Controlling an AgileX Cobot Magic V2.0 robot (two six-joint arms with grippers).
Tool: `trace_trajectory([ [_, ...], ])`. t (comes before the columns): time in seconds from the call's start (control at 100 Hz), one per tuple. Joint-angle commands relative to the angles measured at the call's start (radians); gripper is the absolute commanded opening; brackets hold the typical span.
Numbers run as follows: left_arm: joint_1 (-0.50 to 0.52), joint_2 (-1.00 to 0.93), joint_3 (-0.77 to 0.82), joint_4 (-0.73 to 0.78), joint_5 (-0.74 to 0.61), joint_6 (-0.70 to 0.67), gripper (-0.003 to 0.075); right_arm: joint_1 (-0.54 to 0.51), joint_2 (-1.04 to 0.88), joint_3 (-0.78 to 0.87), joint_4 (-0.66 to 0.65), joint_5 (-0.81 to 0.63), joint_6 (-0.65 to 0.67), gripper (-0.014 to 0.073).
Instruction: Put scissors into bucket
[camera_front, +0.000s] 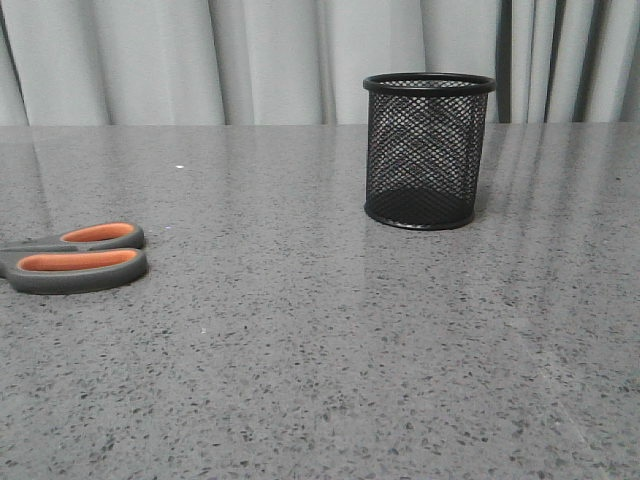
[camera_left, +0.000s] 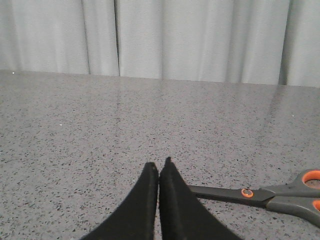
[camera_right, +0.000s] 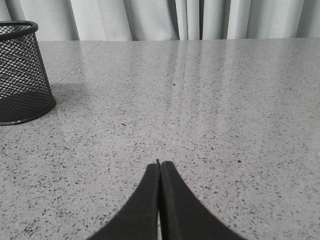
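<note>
The scissors (camera_front: 75, 260) lie flat on the grey speckled table at the left edge of the front view, only their dark grey, orange-lined handles showing. In the left wrist view the scissors (camera_left: 260, 196) lie just past my left gripper (camera_left: 159, 167), blade tip hidden behind its fingers. The left gripper is shut and empty. The bucket (camera_front: 428, 150), a black wire-mesh cup, stands upright at the back right of centre and looks empty. It also shows in the right wrist view (camera_right: 22, 75), far from my right gripper (camera_right: 160, 164), which is shut and empty. Neither gripper shows in the front view.
The grey speckled table (camera_front: 320, 350) spreads across the whole view. Pale curtains (camera_front: 250, 60) hang behind its far edge.
</note>
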Motion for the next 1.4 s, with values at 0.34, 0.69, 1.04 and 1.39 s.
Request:
trace_trajectory([
  [0.34, -0.001, -0.025, 0.029, -0.006, -0.073, -0.012, -0.0021, -0.008, -0.023, 0.017, -0.012, -0.073, -0.005, -0.0071],
  [0.69, -0.001, -0.025, 0.029, -0.006, -0.073, -0.012, -0.0021, -0.008, -0.023, 0.017, -0.012, -0.086, -0.005, -0.0071],
  [1.04, -0.001, -0.025, 0.029, -0.006, -0.073, -0.012, -0.0021, -0.008, -0.023, 0.017, -0.012, -0.094, -0.005, -0.0071],
  [1.39, -0.001, -0.025, 0.029, -0.006, -0.073, -0.012, -0.0021, -0.008, -0.023, 0.017, -0.006, -0.103, -0.005, -0.0071],
])
